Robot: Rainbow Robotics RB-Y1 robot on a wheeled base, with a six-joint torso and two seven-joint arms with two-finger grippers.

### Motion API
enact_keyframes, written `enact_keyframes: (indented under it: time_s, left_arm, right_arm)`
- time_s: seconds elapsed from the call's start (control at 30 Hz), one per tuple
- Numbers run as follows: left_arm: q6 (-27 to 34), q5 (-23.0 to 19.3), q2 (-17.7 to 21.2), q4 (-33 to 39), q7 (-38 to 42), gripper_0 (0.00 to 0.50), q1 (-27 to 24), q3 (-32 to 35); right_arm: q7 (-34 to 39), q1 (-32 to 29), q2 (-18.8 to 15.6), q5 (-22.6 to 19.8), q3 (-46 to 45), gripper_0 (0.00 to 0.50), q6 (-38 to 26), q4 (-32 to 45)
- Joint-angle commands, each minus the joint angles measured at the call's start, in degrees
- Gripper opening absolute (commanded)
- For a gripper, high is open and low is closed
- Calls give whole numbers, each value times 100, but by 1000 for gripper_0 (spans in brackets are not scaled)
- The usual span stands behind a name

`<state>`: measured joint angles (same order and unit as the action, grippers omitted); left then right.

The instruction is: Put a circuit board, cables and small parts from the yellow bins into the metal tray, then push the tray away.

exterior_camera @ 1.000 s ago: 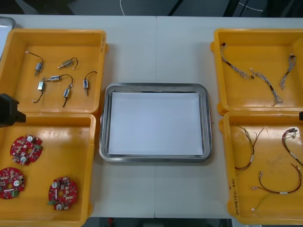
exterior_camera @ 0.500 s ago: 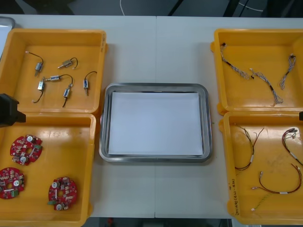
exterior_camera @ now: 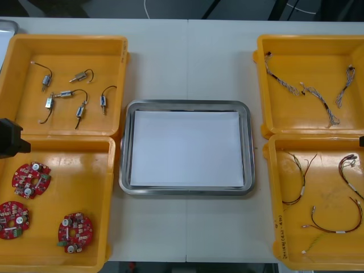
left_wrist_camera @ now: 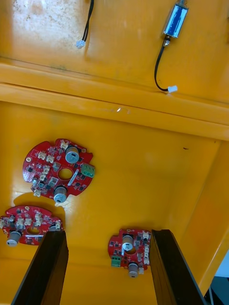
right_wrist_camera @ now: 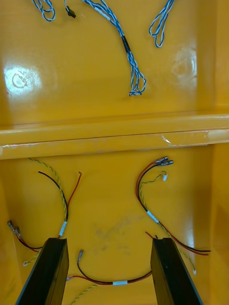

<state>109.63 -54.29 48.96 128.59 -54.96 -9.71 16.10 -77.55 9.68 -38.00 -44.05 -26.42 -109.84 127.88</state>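
Hovering over circuit board [left_wrist_camera: 129, 251] — left claw [left_wrist_camera: 107, 235]

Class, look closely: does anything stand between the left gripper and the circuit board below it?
Nothing visible does. The left gripper hangs open above the yellow bin, the circuit board lying uncovered between its fingers. The right gripper hangs open over the cables.

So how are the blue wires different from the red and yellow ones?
The blue and white cables are twisted tight all along; the red and yellow cables spread into loose strands. The blue and white cables lie in the far right bin, the red and yellow cables in the near right bin. The right gripper, open, hovers over the red and yellow cables, not the blue ones. Both lie loose in yellow bins.
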Motion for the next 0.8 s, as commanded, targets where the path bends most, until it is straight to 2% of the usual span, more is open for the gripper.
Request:
enact_keyframes:
  time_s: [0.03, 0.47, 0.7, 0.8]
  left_arm:
    - [37, -56, 17, 219, -437, 500, 198, 122]
    - [-3, 76, 26, 632, -490, 500, 927, 175]
    - [-706, 173, 35, 852, -498, 500, 1534, 192]
    - [-1128, 217, 35, 913, -516, 500, 1850, 192]
  right_arm:
    - [56, -98, -234, 116, -21, 500, -16, 80]
    - [-146, -300, -234, 124, -13, 500, -16, 71]
    - [-340, -397, -234, 98, -4, 500, -16, -26]
    - [-753, -397, -234, 89, -4, 500, -16, -219]
